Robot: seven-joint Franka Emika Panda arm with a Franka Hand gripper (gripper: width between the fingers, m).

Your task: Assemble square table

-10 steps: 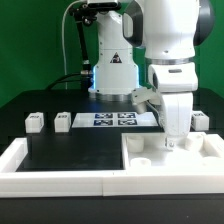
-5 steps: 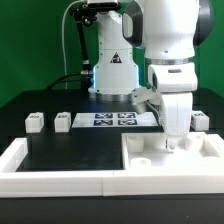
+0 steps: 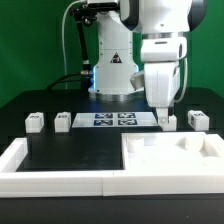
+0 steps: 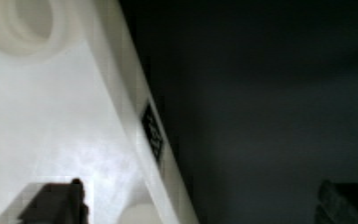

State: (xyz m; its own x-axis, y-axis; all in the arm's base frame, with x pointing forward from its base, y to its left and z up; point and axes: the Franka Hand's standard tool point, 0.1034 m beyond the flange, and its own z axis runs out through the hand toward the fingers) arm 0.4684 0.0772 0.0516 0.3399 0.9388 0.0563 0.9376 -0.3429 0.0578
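The square table's white slab [image 3: 172, 156] lies flat at the front on the exterior view's right, with corner holes facing up. Its corner hole [image 4: 19, 28] and the tag on its edge [image 4: 153, 128] show in the wrist view. My gripper [image 3: 165, 116] hovers above the slab's far edge, open and empty. In the wrist view the gripper [image 4: 202, 205] has dark fingertips [image 4: 55, 203] wide apart over the slab's edge. Leg blocks stand at the back: two on the left [image 3: 35, 121] [image 3: 63, 120], one just behind the gripper [image 3: 168, 123], one at the right [image 3: 198, 119].
The marker board [image 3: 112, 119] lies at the back middle in front of the robot base [image 3: 112, 75]. A long white rim [image 3: 60, 170] borders the black work surface [image 3: 75, 145] at the front and left.
My gripper has risen from the slab and moved toward the exterior view's left and back. The slab and leg blocks have not moved.
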